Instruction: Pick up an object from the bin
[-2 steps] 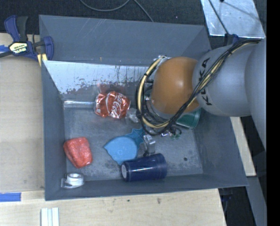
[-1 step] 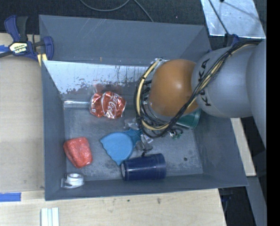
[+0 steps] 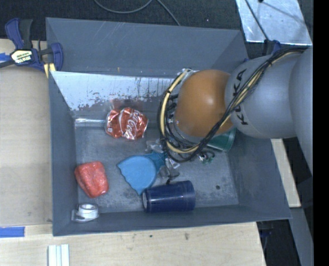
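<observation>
End effector point(image 3: 167, 162) low at mid-bin point(image 3: 62, 148); whether it is wide or narrow cannot be told.
It sits at the right edge of the flat light-blue piece point(image 3: 135, 173), just behind the dark blue cylinder point(image 3: 169, 197) lying by the front wall. Crushed red-and-white can point(image 3: 126, 123) back left; red lump point(image 3: 92, 178) and silver ring point(image 3: 87, 211) front left.

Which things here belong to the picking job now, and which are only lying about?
In the job: tool; blue flat piece and dark blue can, nearest it.
Lying about: crushed red can, red lump, silver ring, teal thing.
</observation>
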`<state>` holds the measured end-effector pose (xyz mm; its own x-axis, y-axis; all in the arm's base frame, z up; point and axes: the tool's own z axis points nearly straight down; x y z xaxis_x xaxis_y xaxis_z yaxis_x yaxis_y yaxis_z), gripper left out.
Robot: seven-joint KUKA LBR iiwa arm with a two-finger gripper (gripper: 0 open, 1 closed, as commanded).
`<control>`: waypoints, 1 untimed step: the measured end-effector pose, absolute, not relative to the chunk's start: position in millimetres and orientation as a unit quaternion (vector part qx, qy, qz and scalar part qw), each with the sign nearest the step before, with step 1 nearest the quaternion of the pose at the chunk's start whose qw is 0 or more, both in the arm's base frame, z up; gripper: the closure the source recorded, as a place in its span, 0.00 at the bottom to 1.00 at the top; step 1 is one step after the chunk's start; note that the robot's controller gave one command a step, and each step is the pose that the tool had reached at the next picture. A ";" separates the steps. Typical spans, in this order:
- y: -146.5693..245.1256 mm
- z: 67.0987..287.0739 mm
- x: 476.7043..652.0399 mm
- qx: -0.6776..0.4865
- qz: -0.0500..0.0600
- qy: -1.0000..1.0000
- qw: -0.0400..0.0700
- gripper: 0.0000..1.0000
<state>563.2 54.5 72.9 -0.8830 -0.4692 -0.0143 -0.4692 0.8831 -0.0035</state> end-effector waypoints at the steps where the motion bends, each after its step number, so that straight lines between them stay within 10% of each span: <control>1: 50.1 147.7 573.0 -0.221 0.000 0.975 0.009 1.00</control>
<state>573.0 50.1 147.7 -0.9017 -0.4319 -0.0176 -0.4319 0.9019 -0.0035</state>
